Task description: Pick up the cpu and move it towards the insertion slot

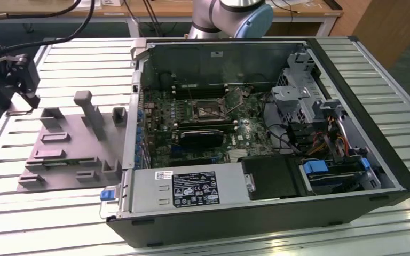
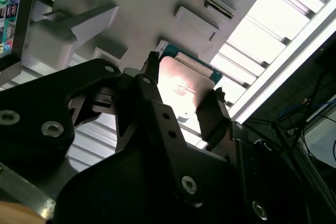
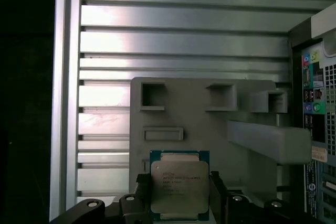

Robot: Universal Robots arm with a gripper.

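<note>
Gripper [image 2: 181, 90] clamped on two opposite edges of the cpu [image 3: 179, 187], poised over the grey tray [image 3: 199, 119], well apart from the insertion slot [image 1: 206, 110] inside the open computer case [image 1: 262, 218].

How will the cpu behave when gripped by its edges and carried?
The cpu looks like a thin rigid plate, so it is likely stiff and light. Its shiny surface hints it may be slippery. Flat and square, it shouldn't roll, though thin edges give little grip.

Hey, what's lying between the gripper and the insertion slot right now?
In the exterior view, the grey tray and then the computer case's side wall lie between the gripper and the insertion slot.
</note>
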